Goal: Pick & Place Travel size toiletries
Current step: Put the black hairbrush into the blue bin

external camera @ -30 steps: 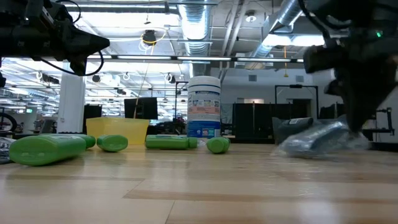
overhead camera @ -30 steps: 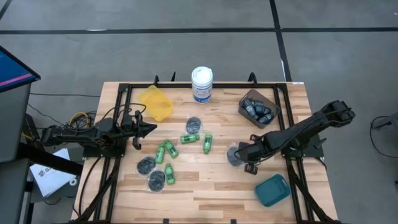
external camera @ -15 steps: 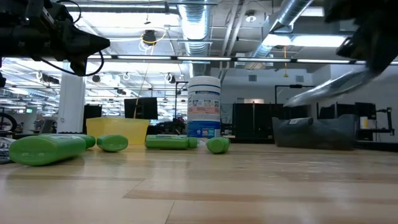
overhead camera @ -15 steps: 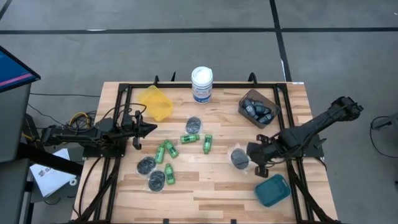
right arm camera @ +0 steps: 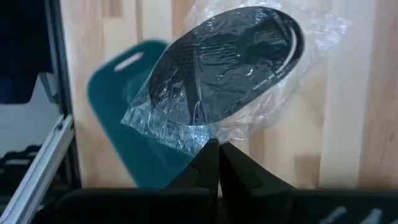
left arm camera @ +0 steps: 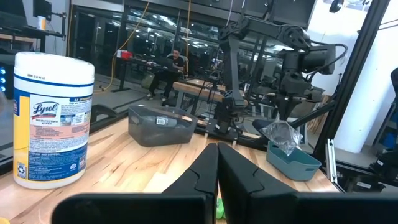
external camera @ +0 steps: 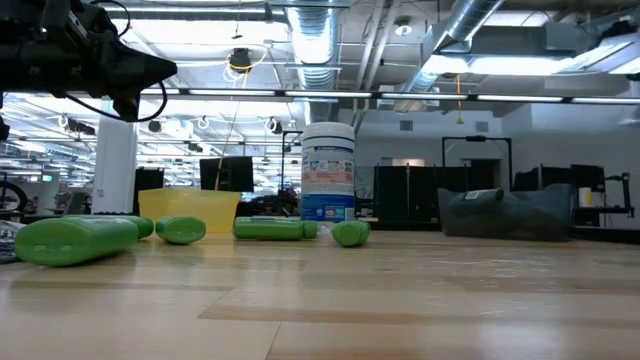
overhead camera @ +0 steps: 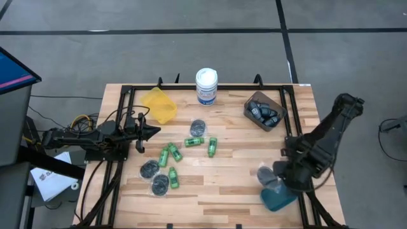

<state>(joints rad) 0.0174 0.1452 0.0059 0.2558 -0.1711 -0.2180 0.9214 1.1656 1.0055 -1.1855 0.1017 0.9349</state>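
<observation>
I held my right gripper (right arm camera: 212, 148) pinched on the wrapped disc (right arm camera: 227, 59) at the frame's lower right, above the teal bin (overhead camera: 280, 198), ready to drop it in.

My left arm lies low along the table's left side, stretched toward the middle. Left gripper (overhead camera: 154, 131) points inward, fingers (left arm camera: 205, 171) pressed together, nothing between them. My right arm folds back on itself at the near right corner, wrist turned down. Right gripper (overhead camera: 272, 178) pinches a flat round dark disc in shiny clear wrap (right arm camera: 227, 68) by the wrap's edge, fingers tight together.
</observation>
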